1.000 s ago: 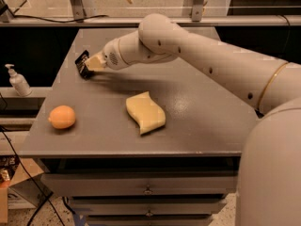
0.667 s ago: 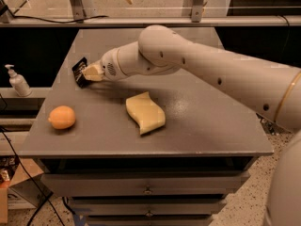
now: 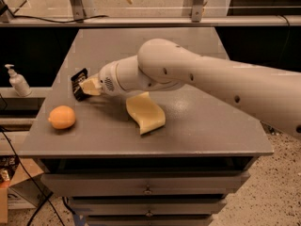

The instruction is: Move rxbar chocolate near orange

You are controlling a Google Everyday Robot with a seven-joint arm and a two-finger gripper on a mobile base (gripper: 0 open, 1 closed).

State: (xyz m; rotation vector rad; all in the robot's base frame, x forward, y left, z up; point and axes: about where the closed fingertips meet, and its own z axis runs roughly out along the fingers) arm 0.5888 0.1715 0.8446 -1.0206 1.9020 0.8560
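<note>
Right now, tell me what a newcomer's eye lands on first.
The big white arm reaches in from the right across the grey table. Its gripper, at the table's left, has jaws shut on the rxbar chocolate, just beyond the orange; a yellow sponge lies mid-table.

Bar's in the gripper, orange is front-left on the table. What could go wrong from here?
1. The gripper seems to pinch the rxbar chocolate by the middle of its long side, with the bar tilted. It could twist or slip out before set-down.
2. The orange is round and sits near the table edge at the front-left corner. A nudge could roll it off.
3. The arm passes low over the sponge and might drag it.
</note>
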